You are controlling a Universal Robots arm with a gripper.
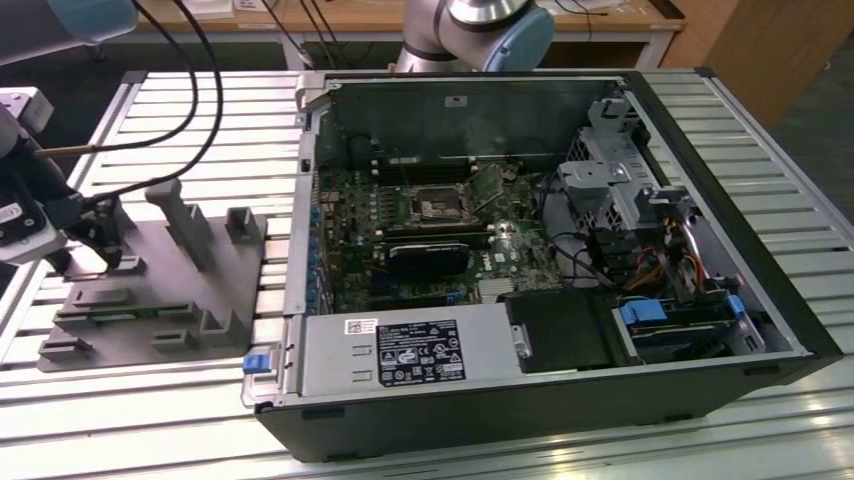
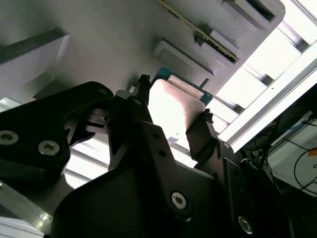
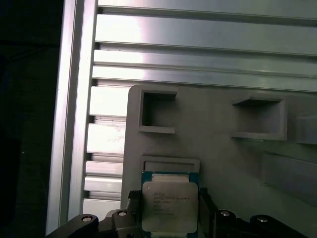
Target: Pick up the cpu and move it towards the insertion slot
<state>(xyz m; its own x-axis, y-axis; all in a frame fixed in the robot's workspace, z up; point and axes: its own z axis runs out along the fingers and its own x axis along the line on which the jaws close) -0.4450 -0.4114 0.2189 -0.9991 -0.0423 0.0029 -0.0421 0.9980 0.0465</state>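
The cpu [image 3: 169,206] is a small square chip with a silver top and a green edge, sitting between my gripper's [image 3: 169,218] two dark fingers. In the second wrist view the fingers [image 2: 141,106] press against opposite edges of the cpu [image 2: 174,106], so the gripper [image 2: 174,100] is shut on it. In the exterior view the gripper [image 1: 118,260] hangs low over the grey fixture plate [image 1: 160,300] at that view's left. The insertion slot [image 1: 438,207], a dark square socket in a silver bracket, lies on the motherboard inside the open computer case, well off to the exterior view's right of the gripper.
Upright blocks [image 1: 187,225] rise from the fixture plate near the gripper. The case's left wall [image 1: 304,200] stands between the plate and the motherboard. A white-labelled grey metal box [image 1: 400,352] and a long black card [image 1: 430,250] lie near the socket. Cables [image 1: 187,90] hang over the slatted table.
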